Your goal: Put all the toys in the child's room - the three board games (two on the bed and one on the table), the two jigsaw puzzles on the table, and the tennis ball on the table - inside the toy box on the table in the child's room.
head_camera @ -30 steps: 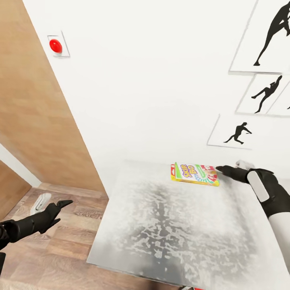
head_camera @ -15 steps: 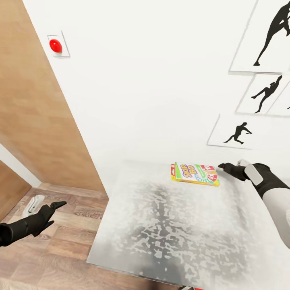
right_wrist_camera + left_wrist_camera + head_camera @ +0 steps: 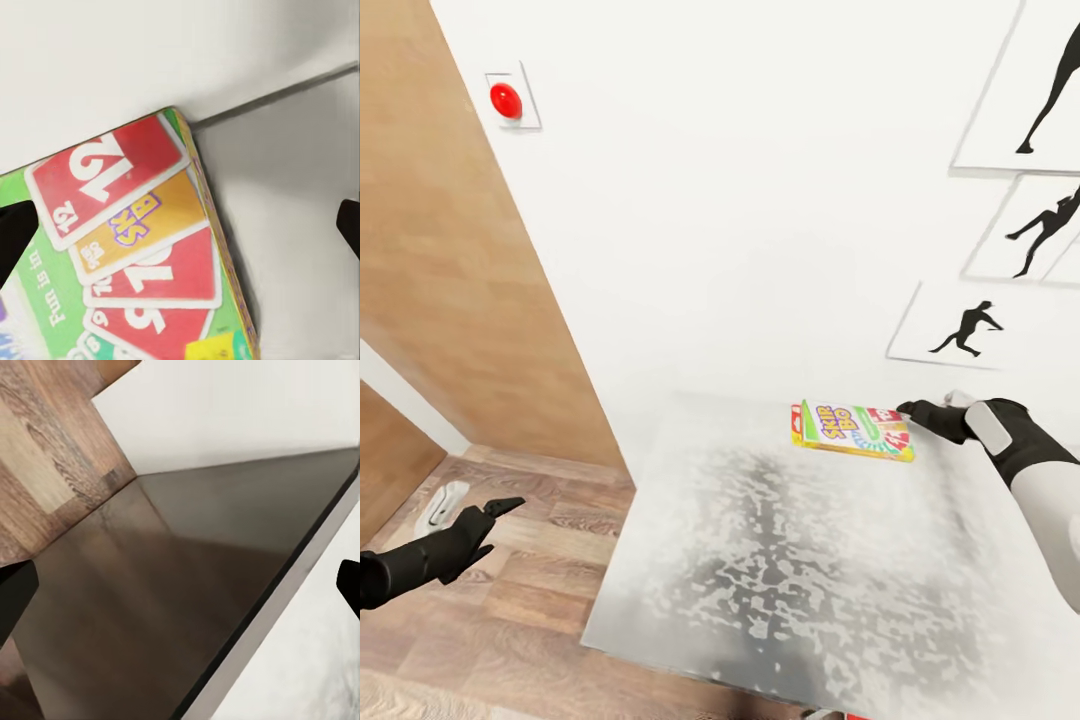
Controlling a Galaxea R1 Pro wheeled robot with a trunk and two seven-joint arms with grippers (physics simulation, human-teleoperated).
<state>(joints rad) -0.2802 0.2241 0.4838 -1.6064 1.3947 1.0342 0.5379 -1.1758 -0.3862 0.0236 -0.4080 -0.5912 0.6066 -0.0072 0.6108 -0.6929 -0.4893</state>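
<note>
While touching the SKIP BO box's (image 3: 852, 430) edge, right hand (image 3: 916, 412) gapes.

A plain white wall (image 3: 760, 200) fills most of the head view. High on it sits a small white plate with a round red button (image 3: 506, 100). On the right hang three white pictures, each with a black silhouette of a moving figure (image 3: 966, 328); the upper two are cut off by the picture's edge. At the left stands a tall panel of light wood (image 3: 450, 280), with a white strip along its lower edge. The floor (image 3: 510, 620) is brown wooden planks. The bed (image 3: 810, 570) has a flat pale grey top mottled with white, pushed against the wall. Light is soft and even.
</note>
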